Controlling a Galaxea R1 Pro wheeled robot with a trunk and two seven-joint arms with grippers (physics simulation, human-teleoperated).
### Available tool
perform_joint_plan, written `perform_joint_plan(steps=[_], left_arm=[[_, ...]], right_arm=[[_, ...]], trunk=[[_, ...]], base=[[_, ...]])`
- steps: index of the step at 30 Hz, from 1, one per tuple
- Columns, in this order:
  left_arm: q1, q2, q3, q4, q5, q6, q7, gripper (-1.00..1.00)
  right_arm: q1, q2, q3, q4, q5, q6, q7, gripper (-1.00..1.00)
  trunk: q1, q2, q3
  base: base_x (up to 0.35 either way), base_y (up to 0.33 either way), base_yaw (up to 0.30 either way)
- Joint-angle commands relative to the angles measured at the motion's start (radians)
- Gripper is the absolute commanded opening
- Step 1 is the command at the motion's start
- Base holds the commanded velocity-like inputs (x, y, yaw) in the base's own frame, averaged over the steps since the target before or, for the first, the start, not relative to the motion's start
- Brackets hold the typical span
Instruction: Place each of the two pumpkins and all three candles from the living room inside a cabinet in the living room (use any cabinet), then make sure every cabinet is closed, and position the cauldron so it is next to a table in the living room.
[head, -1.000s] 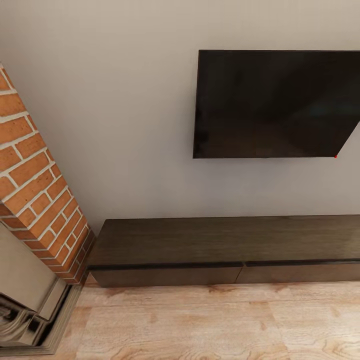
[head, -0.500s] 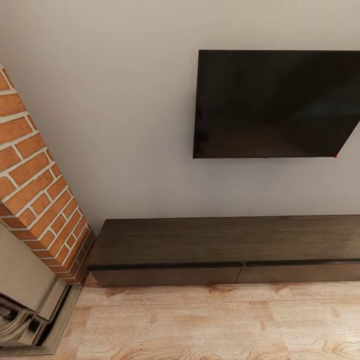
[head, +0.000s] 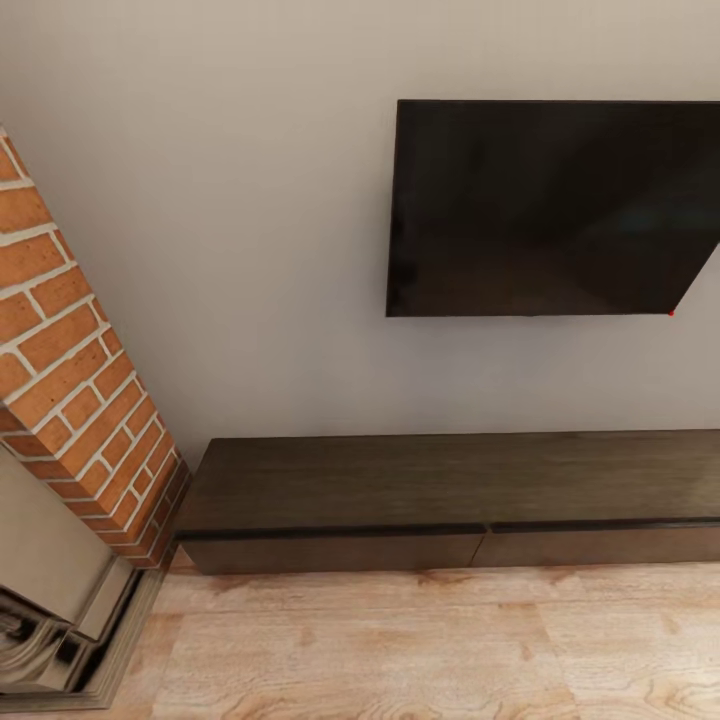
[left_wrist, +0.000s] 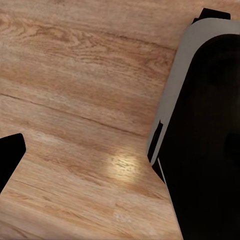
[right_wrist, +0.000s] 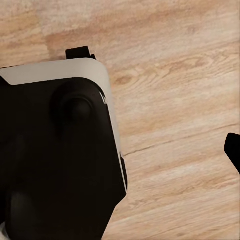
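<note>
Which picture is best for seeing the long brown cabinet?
The head view. The cabinet stretches along the wall under the TV, with both front panels looking shut. The left and right wrist views look down at the wood floor and the robot's own body, not the cabinet.

The cabinet (head: 450, 500) stands on the floor (head: 400, 650) against the far wall (head: 230, 250), running from near the left side off to the right. The screen (head: 550, 205) hangs on the wall above its right part. The chimney (head: 70, 370) rises at left, touching the cabinet's left end, with the fireplace (head: 50, 610) nearer.
</note>
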Motion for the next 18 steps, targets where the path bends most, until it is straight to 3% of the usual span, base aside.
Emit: perform_joint_plan(steps=[1,18], left_arm=[[0.000,0.000,-0.008,-0.001,0.008,0.000,0.004,1.00],[0.000,0.000,-0.008,-0.001,0.009,0.000,0.004,1.00]], right_arm=[[-0.001,0.001,0.008,0.003,-0.009,-0.004,0.000,1.00],[-0.001,0.000,0.008,0.003,-0.009,-0.004,0.000,1.00]], trunk=[[0.000,-0.001,-0.001],[0.000,-0.001,-0.001]], base=[[0.000,0.000,0.000],[0.000,0.000,0.000]])
